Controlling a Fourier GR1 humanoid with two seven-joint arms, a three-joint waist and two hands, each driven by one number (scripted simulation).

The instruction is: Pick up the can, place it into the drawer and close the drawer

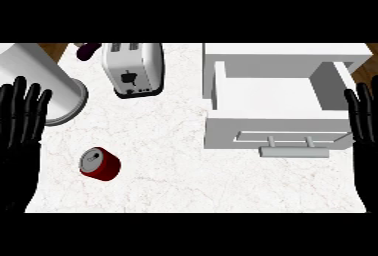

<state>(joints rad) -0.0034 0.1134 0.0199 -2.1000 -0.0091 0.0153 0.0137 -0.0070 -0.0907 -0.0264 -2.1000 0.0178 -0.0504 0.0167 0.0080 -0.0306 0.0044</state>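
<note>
A red can (100,163) with a silver top stands on the white marble counter at the lower left. The white drawer (275,131) at the right is pulled open, its inside bare, with a grey bar handle (294,149) on its front. My left hand (22,112) rests open at the left edge, fingers up, above and left of the can and apart from it. At the right edge, beside the drawer's right wall, my right hand (363,115) rests open with fingers up. Neither hand holds anything.
A white toaster (133,67) stands at the back, left of the drawer. A large white cylinder (44,82) stands at the back left, just behind my left hand. A dark purple object (87,49) peeks in at the top edge.
</note>
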